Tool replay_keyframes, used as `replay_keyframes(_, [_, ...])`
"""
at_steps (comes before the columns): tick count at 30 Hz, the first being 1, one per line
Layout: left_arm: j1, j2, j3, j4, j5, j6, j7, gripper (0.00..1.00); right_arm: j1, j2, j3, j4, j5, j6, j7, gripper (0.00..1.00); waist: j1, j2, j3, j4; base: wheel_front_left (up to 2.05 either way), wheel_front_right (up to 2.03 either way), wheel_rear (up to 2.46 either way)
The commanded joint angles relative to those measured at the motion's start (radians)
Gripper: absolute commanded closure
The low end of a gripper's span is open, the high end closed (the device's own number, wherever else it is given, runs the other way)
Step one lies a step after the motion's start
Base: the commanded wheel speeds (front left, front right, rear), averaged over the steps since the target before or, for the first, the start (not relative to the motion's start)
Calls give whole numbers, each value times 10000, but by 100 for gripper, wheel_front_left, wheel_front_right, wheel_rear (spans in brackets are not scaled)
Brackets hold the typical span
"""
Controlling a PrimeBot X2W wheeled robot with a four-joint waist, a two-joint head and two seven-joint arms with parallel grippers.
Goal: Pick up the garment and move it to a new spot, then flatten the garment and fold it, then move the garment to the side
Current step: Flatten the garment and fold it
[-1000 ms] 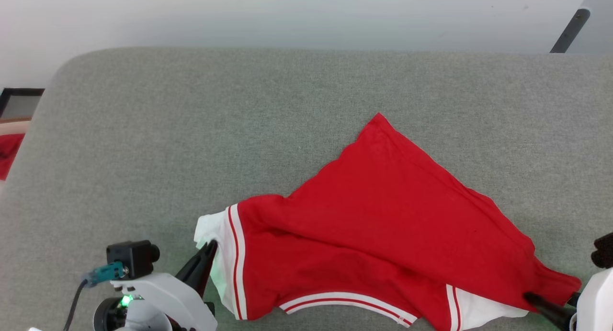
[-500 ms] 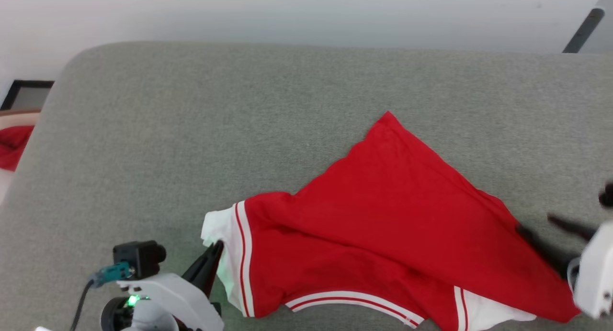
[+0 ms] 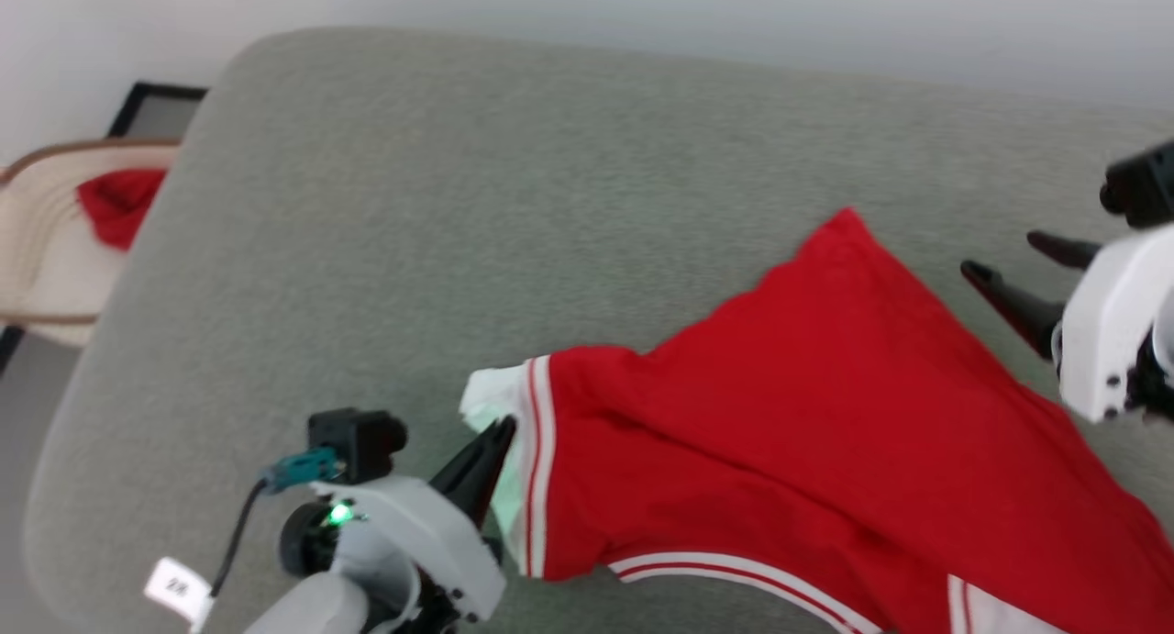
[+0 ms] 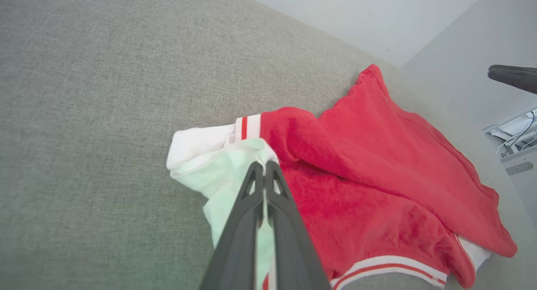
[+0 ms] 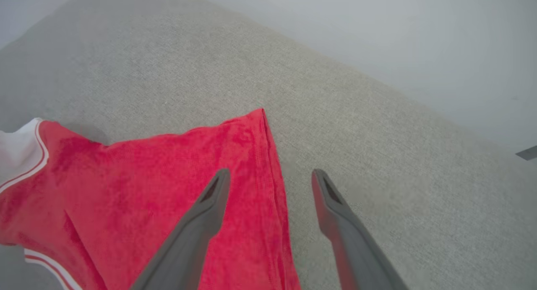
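Starting at the far left, off the bench's edge, a plain red cloth [image 3: 119,205] is lying in a pale tan-rimmed seat or basket [image 3: 46,258]; I can't tell which it is. The grey fabric-covered bench [image 3: 440,203] is lying bare across its left and far parts.

Moving right, your left gripper [image 3: 503,429] is coming in from the near left, a green light [image 3: 341,513] glowing on its wrist. In the left wrist view its jaws are pressed together on the garment, pinching a fold of the white sleeve [image 4: 197,143] right at the tips of the left gripper [image 4: 265,167]. The sleeve is bunching up there, with its red-and-white stripe band [image 3: 537,432] running just to the right of the fingers.

From that pinch the garment [image 3: 807,414] is spreading rightward over the near right part of the bench, red body rumpled and rising to a point at the far corner, and another striped band is curving along its near edge.

Further right, your right gripper [image 3: 1000,253] is sitting just beside that far corner with its jaws spread wide and holding nothing. In the right wrist view the right gripper [image 5: 271,172] is straddling the garment's hemmed edge: one finger [image 5: 209,206] is over the red cloth, the other over bare grey fabric. I can't tell whether the tips are touching.
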State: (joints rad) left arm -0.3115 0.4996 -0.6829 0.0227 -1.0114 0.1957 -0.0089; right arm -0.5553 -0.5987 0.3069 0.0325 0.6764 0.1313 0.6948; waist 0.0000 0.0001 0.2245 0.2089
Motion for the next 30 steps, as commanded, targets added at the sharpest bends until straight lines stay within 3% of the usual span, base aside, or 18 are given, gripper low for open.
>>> replay_keyframes(1, [-184, -131, -52, 100, 62, -107, -9, 100, -368, -108, 289, 313, 105, -11, -30, 0, 0, -1, 346, 627, 0, 0, 0])
replay_keyframes(16, [-1174, -1315, -579, 1363, 210, -1047, -379, 100, -3440, -823, 3358, 3882, 800, -11, 395, 0, 0, -1, 1364, 2017, 0, 0, 0])
replay_keyframes(26, [-1465, -1766, -728, 2072, 179, -1442, -604, 100, -3948, -630, 4914, 5482, 1625, -5, 1589, 0, 0, -1, 1589, 2402, 0, 0, 0])
replay_keyframes(27, [-1478, -1776, -721, 2125, 161, -1476, -620, 100, -3951, -634, 5092, 5555, 1703, -5, 1798, 14, 0, -1, 1585, 2413, 0, 0, 0])
replay_keyframes(28, [-1481, -1788, -718, 2178, 145, -1504, -625, 100, -3935, -655, 5257, 5631, 1849, -1, 2065, 74, 0, -1, 1580, 2418, 0, 0, 0])
replay_keyframes(29, [-1492, -1806, -719, 2226, 132, -1514, -631, 100, -3940, -716, 5407, 5713, 1950, -1, 2334, 100, 0, -1, 1574, 2421, 0, 0, 0])
replay_keyframes(30, [-1503, -1825, -716, 2265, 112, -1527, -651, 100, -3965, -790, 5506, 5768, 2035, -1, 2524, 100, 0, -1, 1566, 2422, 0, 0, 0])
